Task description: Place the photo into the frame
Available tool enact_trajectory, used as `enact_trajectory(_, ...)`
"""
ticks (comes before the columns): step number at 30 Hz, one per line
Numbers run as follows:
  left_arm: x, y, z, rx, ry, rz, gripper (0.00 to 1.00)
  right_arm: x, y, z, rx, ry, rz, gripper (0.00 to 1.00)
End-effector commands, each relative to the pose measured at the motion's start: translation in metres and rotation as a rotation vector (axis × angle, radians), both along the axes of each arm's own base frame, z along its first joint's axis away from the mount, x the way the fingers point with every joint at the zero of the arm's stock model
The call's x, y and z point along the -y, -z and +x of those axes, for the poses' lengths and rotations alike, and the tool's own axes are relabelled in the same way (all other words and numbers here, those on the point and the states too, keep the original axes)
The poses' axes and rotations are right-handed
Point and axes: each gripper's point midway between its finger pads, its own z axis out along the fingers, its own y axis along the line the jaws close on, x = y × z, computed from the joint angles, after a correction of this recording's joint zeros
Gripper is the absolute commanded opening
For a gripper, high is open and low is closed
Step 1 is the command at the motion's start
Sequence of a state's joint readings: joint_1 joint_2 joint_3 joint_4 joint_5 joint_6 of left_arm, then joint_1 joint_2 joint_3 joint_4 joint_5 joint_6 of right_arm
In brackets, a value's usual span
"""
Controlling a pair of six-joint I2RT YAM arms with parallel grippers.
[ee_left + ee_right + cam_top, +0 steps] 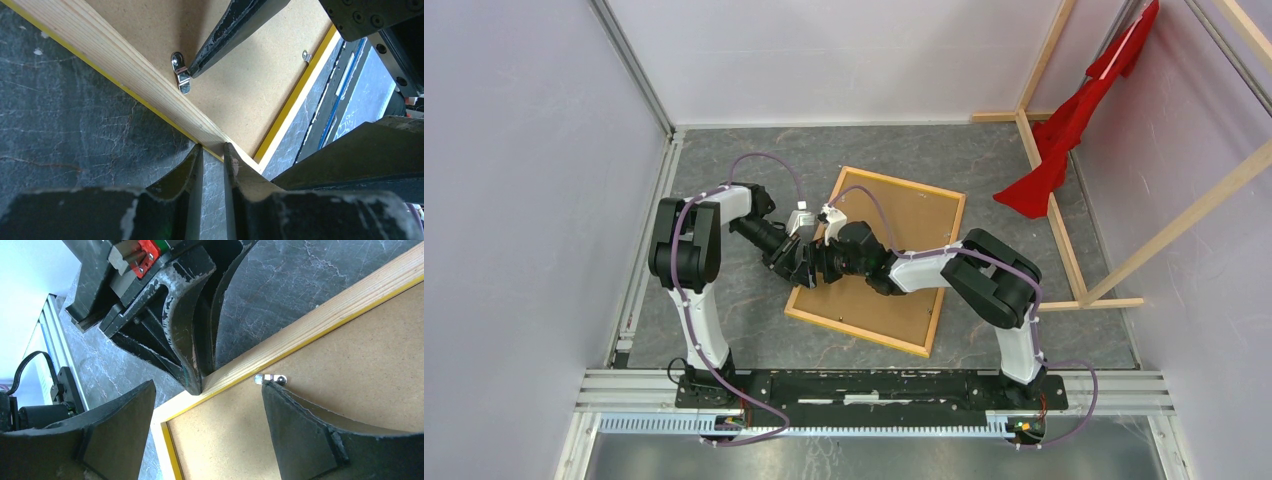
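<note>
Top external: the frame (854, 332) lies back-up, seemingly lengthwise near-to-far.

Overhead, my left arm (759, 232) and right arm (919, 270) cover part of the left rail of the frame (864, 335). The backing board (914, 225) hides whatever lies beneath it inside the frame. At the frame's corner, I can't make out whether the left claw (213, 149) pinches the rail or only touches it. Both wrist views crop the frame's far side.

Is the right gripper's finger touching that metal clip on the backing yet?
Touching. The left wrist view shows the right fingertip resting right on the clip. The right wrist view agrees, with no gap at the tip.
</note>
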State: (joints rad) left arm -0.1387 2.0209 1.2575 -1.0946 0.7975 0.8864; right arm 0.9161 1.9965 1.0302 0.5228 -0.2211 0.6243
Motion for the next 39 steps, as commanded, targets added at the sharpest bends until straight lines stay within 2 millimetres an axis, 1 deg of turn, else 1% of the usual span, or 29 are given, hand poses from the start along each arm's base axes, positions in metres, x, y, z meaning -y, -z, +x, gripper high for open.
enact_trajectory(1,-0.002,0.019,0.005,0.028,0.016,0.03,0.23,0.004,0.02,0.007,-0.004,0.027,-0.053,0.85)
enact_trajectory(12,-0.001,0.02,0.003,0.027,0.02,0.027,0.22,0.001,0.025,0.012,-0.014,0.032,-0.052,0.84)
enact_trajectory(14,-0.002,0.02,0.003,0.028,0.02,0.029,0.22,0.003,0.023,0.012,-0.02,0.031,-0.04,0.84)
enact_trajectory(18,-0.002,0.018,0.005,0.03,0.02,0.03,0.22,0.004,0.007,0.012,0.002,0.025,-0.017,0.84)
enact_trajectory(22,-0.003,0.011,0.01,0.032,0.016,0.023,0.23,0.009,-0.026,0.016,0.042,0.022,0.034,0.87)
enact_trajectory(24,-0.005,0.006,0.017,0.049,0.009,0.019,0.24,0.019,-0.045,0.021,0.063,0.036,0.062,0.88)
enact_trajectory(26,-0.008,0.002,0.025,0.067,-0.001,0.021,0.27,0.034,-0.055,0.027,0.079,0.059,0.074,0.89)
enact_trajectory(28,-0.01,0.0,0.032,0.082,-0.011,0.025,0.29,0.051,-0.059,0.034,0.09,0.087,0.072,0.89)
enact_trajectory(31,-0.005,-0.002,0.047,0.094,-0.049,0.016,0.3,0.078,-0.057,0.053,0.095,0.149,0.048,0.9)
enact_trajectory(34,0.003,-0.005,0.068,0.098,-0.096,-0.006,0.32,0.098,-0.054,0.073,0.097,0.198,0.049,0.89)
enact_trajectory(36,0.007,-0.004,0.081,0.093,-0.129,-0.015,0.32,0.107,-0.051,0.087,0.103,0.223,0.033,0.89)
enact_trajectory(39,0.012,-0.001,0.1,0.096,-0.171,-0.022,0.33,0.109,-0.047,0.108,0.109,0.236,0.01,0.89)
